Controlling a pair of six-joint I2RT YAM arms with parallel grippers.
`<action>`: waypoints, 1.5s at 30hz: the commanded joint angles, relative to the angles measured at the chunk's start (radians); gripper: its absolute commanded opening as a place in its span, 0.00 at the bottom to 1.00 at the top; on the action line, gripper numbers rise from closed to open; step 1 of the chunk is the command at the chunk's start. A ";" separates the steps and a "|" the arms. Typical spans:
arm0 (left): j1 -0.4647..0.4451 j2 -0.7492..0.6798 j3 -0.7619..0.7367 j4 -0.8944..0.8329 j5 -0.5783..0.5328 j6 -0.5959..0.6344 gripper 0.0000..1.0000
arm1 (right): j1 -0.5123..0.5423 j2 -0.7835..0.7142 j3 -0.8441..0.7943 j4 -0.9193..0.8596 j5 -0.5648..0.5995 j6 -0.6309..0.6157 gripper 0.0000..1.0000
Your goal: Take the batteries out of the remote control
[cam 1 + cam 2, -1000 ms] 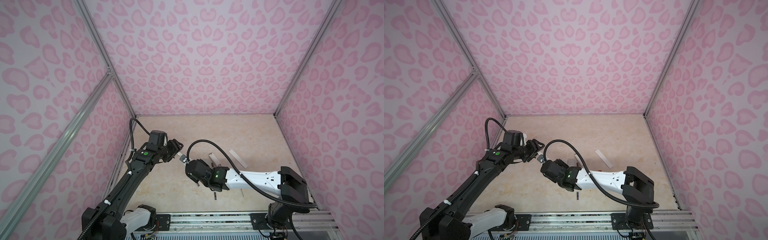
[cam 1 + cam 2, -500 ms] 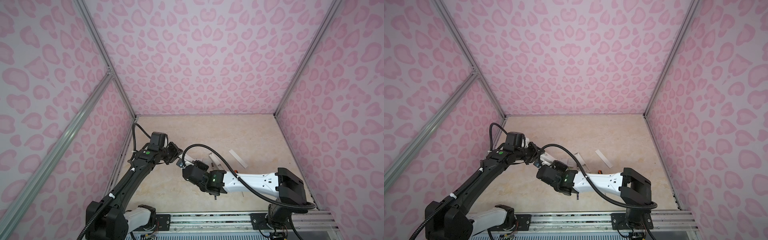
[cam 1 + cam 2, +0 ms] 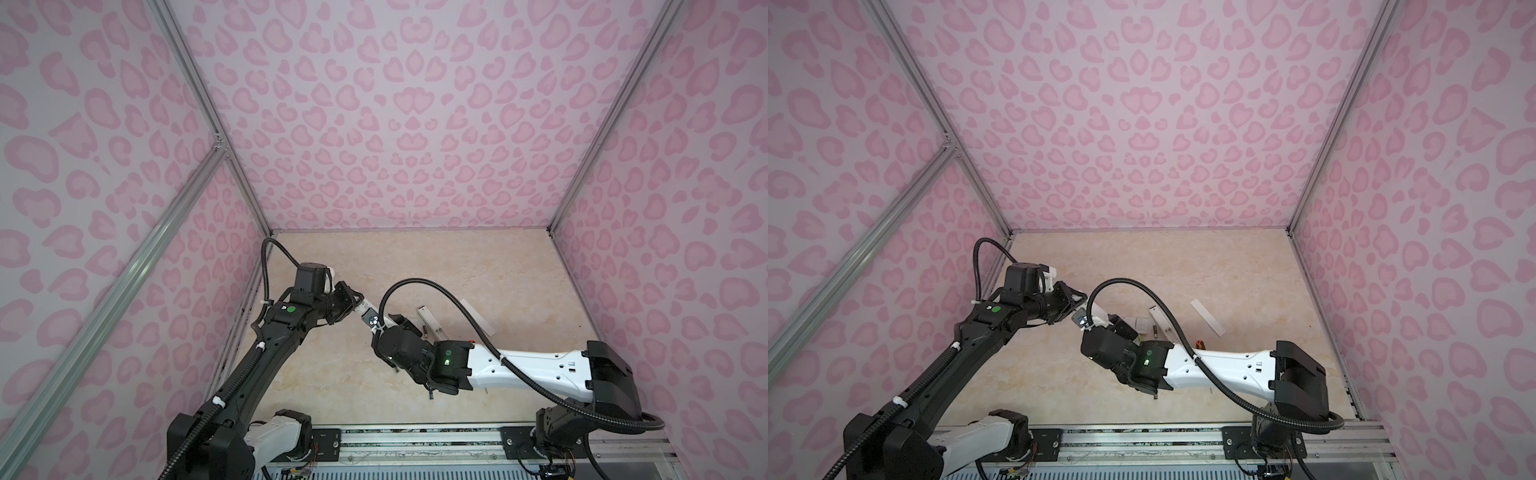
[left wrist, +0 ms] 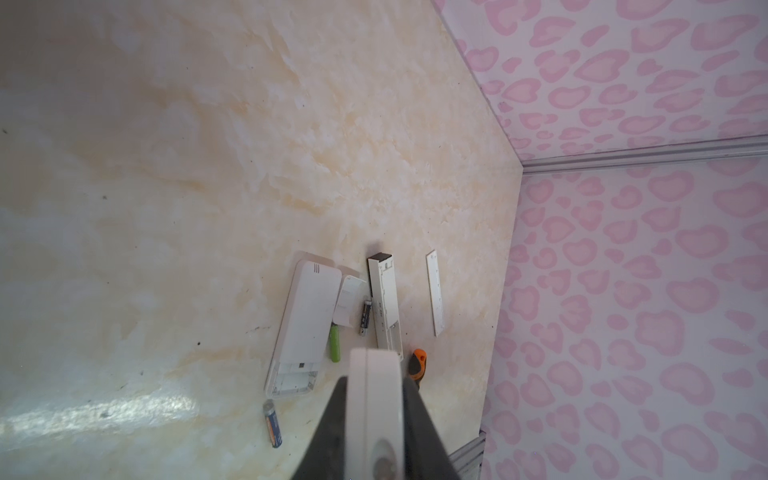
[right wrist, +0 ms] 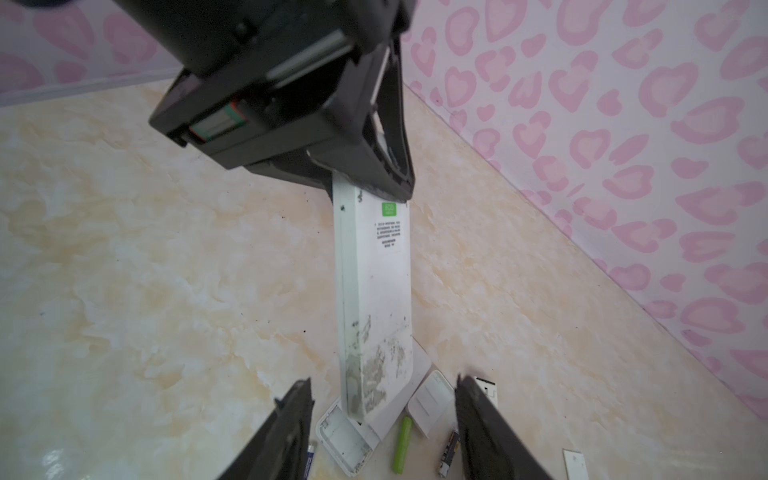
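Observation:
A white remote control (image 5: 374, 299) hangs in the air above the table, its labelled back toward the right wrist camera. My left gripper (image 4: 374, 382) is shut on one end of it, also seen in both top views (image 3: 357, 305) (image 3: 1077, 307). My right gripper (image 5: 384, 415) stands open at the remote's other end, fingers (image 5: 291, 424) apart from it on both sides. On the table below lie batteries: a lime green one (image 4: 335, 343), a black one (image 4: 365, 318) and a blue-and-orange one (image 4: 273, 424).
A wider white remote (image 4: 303, 328) with an open, empty battery bay lies by the loose cells. Beside it are a small cover (image 4: 349, 299), a narrow white remote (image 4: 386, 303), a thin cover strip (image 4: 435, 293) and an orange-handled screwdriver (image 4: 417, 363). The pink wall stands close on the right.
My left gripper has closed on the raised remote's end. My right gripper, shut on the remote before, has opened and let go of it.

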 commanded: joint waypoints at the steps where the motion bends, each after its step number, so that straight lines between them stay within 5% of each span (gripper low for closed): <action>1: 0.012 -0.031 -0.011 0.075 -0.034 0.054 0.04 | -0.028 -0.039 -0.025 0.057 -0.080 0.147 0.57; 13: 0.015 -0.263 -0.178 0.409 -0.016 0.081 0.04 | -0.337 -0.173 -0.234 0.321 -0.587 0.613 0.56; 35: 0.015 -0.355 -0.248 0.614 0.075 0.019 0.04 | -0.412 -0.041 -0.246 0.728 -0.887 0.907 0.55; 45: 0.015 -0.363 -0.252 0.613 0.065 0.024 0.04 | -0.414 -0.026 -0.285 0.748 -0.886 0.928 0.27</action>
